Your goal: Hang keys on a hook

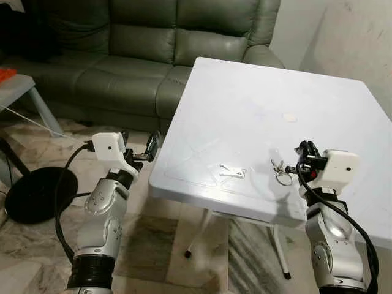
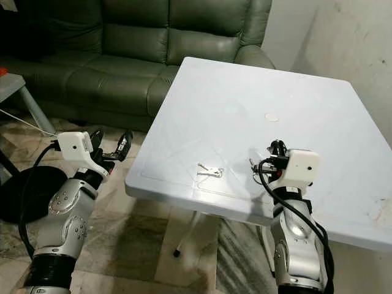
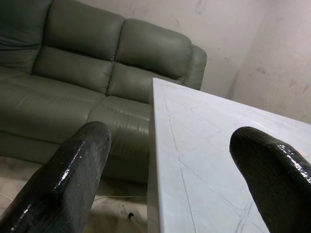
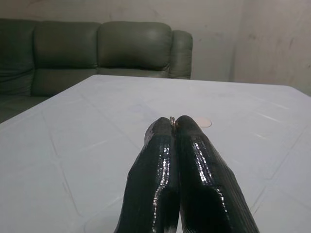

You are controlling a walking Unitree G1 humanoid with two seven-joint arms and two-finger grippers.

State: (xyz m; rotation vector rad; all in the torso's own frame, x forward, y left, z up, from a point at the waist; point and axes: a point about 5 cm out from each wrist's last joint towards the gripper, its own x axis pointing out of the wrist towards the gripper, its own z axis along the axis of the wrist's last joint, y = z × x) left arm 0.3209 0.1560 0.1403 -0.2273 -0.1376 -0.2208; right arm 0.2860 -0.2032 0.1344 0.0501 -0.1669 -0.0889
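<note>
Keys (image 1: 280, 171) pinched in right fingers (image 4: 194, 165) over white table (image 1: 257, 104) before green sofa (image 1: 141, 55); left fingers (image 3: 73, 179) apart.

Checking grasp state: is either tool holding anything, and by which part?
Right tool is shut on the keys, pinching the metal ring between its fingertips. Left tool is open beside the table, holding nothing.

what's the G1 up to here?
The right pincer is shut on a key ring with keys hanging from it, just above the white table. A second small set of keys lies flat on the table near its front edge. The left pincer is open, off the table's left edge, facing the green sofa. No hook is in sight.
</note>
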